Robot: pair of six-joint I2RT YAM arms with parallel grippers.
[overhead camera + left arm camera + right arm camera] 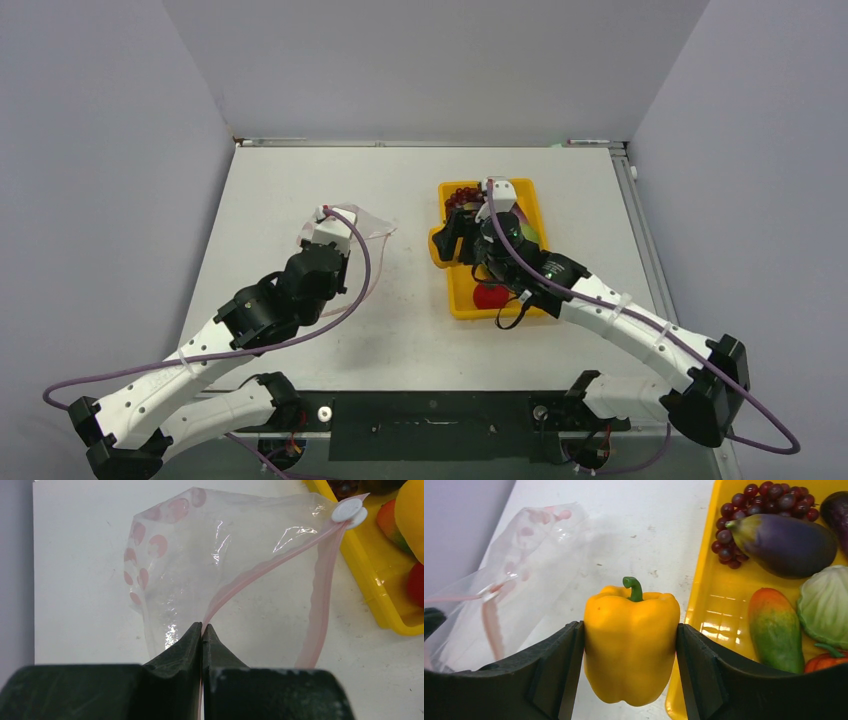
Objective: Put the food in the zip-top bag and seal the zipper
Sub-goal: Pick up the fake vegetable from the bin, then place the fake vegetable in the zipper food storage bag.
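The right gripper (629, 629), jaws spread about halfway and clamped on an upright yellow pepper (631, 650) over the left rim of the yellow tray (716, 600), has the zip-top bag (524, 565) at frame left on the counter (649, 525), its mouth gaping trayward with the left gripper (202, 630) pinched tight on the zipper (260, 570).

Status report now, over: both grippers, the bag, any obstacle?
Left gripper shut on zipper, zip-top bag mouth open. Right gripper holding yellow pepper, at tray edge. Nothing seen between pepper and bag.

White table (280, 170), faint scuffs; plain pale lavender walls (430, 60) on three sides; even soft light.
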